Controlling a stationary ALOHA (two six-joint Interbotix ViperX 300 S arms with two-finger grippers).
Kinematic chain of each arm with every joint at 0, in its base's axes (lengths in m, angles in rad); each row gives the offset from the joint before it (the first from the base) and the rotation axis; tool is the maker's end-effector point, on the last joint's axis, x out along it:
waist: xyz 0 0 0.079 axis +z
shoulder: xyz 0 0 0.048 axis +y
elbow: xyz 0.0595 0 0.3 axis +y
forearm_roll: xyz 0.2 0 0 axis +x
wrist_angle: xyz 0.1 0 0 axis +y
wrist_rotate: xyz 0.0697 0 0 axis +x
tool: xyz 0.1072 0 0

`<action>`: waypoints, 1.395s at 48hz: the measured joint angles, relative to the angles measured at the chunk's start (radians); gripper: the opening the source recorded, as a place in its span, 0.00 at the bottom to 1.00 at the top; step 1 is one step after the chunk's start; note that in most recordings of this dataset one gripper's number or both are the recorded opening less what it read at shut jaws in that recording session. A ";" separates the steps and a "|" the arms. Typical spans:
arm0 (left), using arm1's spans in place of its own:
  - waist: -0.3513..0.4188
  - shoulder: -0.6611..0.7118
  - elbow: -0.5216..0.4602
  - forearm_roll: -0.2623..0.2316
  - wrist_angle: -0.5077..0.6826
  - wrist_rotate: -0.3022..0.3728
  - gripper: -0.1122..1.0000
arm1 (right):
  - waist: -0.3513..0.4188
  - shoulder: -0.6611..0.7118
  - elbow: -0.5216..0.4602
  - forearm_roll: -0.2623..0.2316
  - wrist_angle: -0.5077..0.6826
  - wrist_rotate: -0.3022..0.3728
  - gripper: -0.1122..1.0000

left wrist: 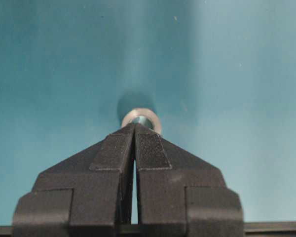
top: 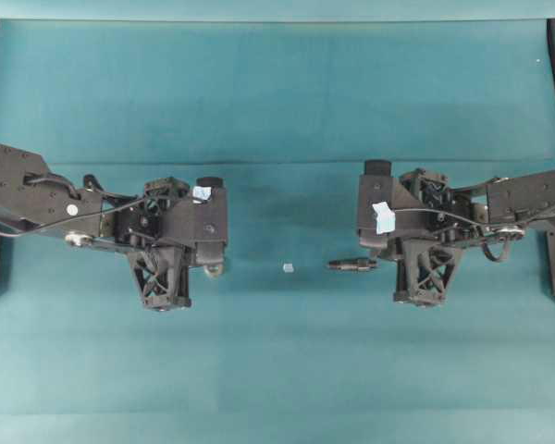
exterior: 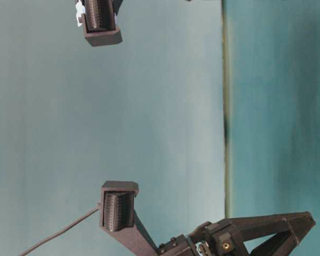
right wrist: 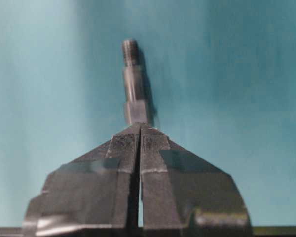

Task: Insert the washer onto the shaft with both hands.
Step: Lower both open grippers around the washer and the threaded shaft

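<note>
We note a teal cloth (top: 277, 370) covering the whole table (black rails at its side edges). Left gripper (left wrist: 135, 129) pinches the washer (left wrist: 142, 120) at its tips; right gripper (right wrist: 139, 129) clamps the shaft (right wrist: 134, 86), which points toward centre. A pale fleck (top: 288, 267) lies between them.

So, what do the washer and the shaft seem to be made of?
Washer: likely metal, bright silvery finish; its rim reflects light. Shaft: likely metal too, darker grey and duller, with a threaded tip and stepped body. The blur leaves the exact finish open.
</note>
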 measured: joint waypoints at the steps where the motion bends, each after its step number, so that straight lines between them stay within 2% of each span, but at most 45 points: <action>1: 0.000 0.000 0.000 0.000 0.000 0.000 0.13 | 0.000 0.002 0.002 0.000 -0.003 0.000 0.02; 5: -0.002 0.005 0.000 0.002 -0.002 -0.002 0.23 | -0.002 0.014 0.000 0.000 -0.011 0.000 0.03; 7: -0.003 0.005 0.000 0.000 -0.002 -0.002 0.32 | -0.005 0.023 -0.002 0.000 -0.012 0.000 0.05; 11: -0.012 0.008 -0.002 0.002 -0.011 -0.002 0.56 | -0.006 0.041 -0.006 0.000 -0.014 -0.002 0.12; 15: -0.026 0.009 0.000 0.002 -0.025 0.009 0.79 | -0.009 0.057 -0.014 0.002 -0.012 -0.002 0.25; 18: -0.035 0.011 0.000 0.000 -0.034 0.009 0.91 | -0.009 0.066 -0.017 0.000 -0.012 0.000 0.40; 25: -0.043 0.020 0.000 0.000 -0.038 0.008 0.90 | -0.009 0.080 -0.018 0.000 -0.012 0.000 0.79; 28: -0.041 0.025 -0.002 0.002 -0.040 0.012 0.90 | -0.011 0.081 -0.018 0.000 -0.011 0.000 0.90; 36: -0.041 0.048 -0.002 0.000 -0.041 0.009 0.90 | -0.011 0.086 -0.018 -0.014 -0.012 0.000 0.84; 43: -0.038 0.080 -0.011 0.000 -0.040 0.009 0.90 | -0.008 0.101 -0.018 -0.031 -0.014 -0.002 0.84; 67: -0.006 0.094 -0.029 0.002 -0.041 0.009 0.90 | 0.025 0.164 -0.049 -0.034 -0.021 -0.031 0.83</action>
